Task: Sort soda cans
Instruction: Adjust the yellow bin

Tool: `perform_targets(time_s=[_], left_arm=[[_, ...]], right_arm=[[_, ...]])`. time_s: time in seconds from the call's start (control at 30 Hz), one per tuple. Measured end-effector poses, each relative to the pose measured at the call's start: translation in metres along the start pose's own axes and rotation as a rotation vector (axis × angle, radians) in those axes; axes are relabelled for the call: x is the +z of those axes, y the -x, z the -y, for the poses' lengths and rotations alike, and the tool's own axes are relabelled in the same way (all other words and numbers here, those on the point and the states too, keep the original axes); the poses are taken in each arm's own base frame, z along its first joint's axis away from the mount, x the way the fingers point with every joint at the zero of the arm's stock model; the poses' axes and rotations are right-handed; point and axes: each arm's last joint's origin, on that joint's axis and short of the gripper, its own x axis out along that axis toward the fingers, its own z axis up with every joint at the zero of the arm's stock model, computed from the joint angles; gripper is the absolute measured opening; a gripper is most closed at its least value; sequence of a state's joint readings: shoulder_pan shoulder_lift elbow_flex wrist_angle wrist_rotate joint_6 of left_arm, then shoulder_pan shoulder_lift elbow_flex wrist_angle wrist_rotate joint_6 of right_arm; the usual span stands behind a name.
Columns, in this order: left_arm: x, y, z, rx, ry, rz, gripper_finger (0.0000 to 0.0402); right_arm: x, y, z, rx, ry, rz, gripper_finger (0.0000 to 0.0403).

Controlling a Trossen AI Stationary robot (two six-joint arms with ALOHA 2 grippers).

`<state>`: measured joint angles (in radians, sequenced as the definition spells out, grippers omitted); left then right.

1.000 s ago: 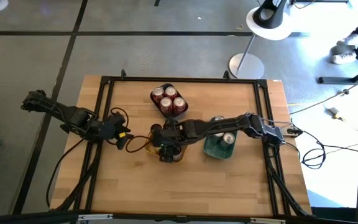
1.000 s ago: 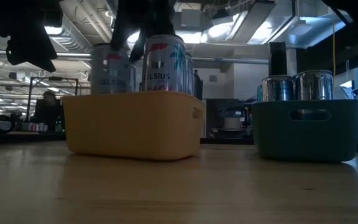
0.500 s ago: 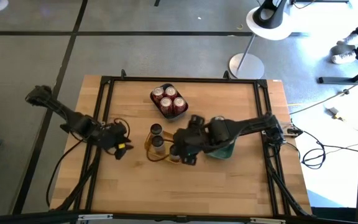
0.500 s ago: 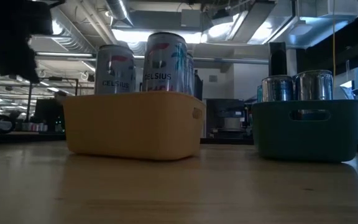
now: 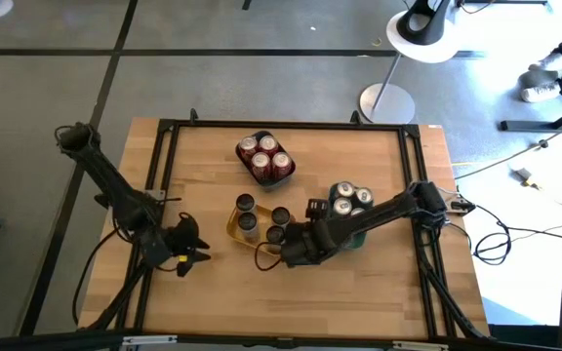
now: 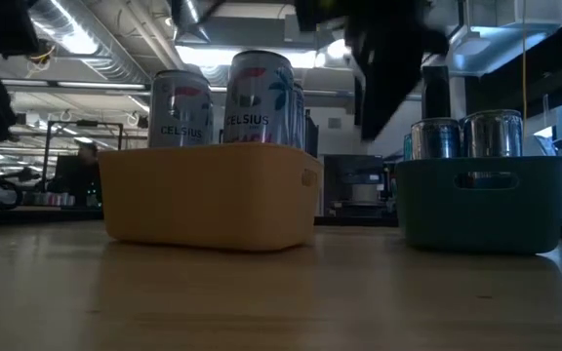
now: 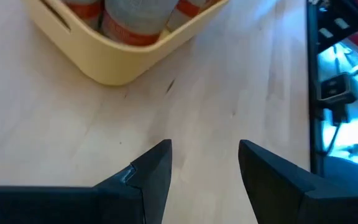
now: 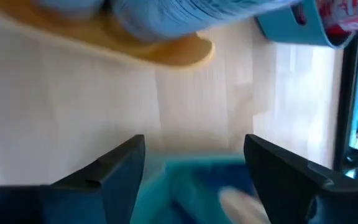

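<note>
The soda cans stand upright in three trays. Several silver cans (image 5: 261,220) fill the yellow tray (image 5: 234,232) at mid-table, and two of them (image 6: 247,97) rise above its wall in the low view. More cans (image 5: 349,199) stand in the teal tray (image 6: 483,200), and red ones (image 5: 264,156) sit in the dark tray near the far edge. My right gripper (image 5: 285,257) hangs open just right of the yellow tray (image 8: 166,46). My left gripper (image 5: 189,255) is open over bare wood, to the left of and nearer than that tray (image 7: 114,59).
A black frame (image 5: 281,127) runs around the wooden table. The near half of the table (image 5: 291,302) is bare wood. My right arm (image 5: 388,210) reaches over the teal tray's near side. Cables (image 5: 491,244) hang off the right edge.
My right gripper has drawn back from above the yellow tray, moving to the right. My left gripper has pulled away from the tray's left side toward the near edge. The cans and trays have stayed put.
</note>
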<state>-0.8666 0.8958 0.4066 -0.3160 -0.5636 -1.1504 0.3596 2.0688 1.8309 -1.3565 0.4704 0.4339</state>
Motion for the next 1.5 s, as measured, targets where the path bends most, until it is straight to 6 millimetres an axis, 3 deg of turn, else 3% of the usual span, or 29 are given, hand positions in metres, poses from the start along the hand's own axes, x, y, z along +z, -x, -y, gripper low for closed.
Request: perform_targets(time_s=[0.2,0.47,0.6,0.9,1.2,1.5], left_arm=[[-0.014,-0.019,0.004,0.053,-0.006,0.009,0.0177],[-0.019,-0.04,-0.002,0.206,0.042,0.178,0.0177],[-0.022,-0.05,-0.006,0.259,0.081,0.197,0.0177],[-0.024,-0.07,-0.011,0.312,0.113,0.216,0.0177],[-0.024,-0.067,-0.034,0.494,0.188,0.208,0.0177],[-0.015,-0.067,-0.048,0.615,0.16,0.223,0.0177]], right_arm=[[-0.011,-0.045,-0.014,-0.068,-0.049,0.101,0.0258],[-0.013,-0.069,-0.018,-0.177,-0.055,0.214,0.0255],[-0.009,-0.076,-0.018,-0.151,-0.105,0.264,0.0255],[0.0,-0.081,-0.02,-0.066,-0.149,0.331,0.0255],[0.01,-0.077,-0.026,0.111,-0.165,0.402,0.0255],[0.025,-0.075,-0.032,0.178,-0.183,0.532,0.0255]])
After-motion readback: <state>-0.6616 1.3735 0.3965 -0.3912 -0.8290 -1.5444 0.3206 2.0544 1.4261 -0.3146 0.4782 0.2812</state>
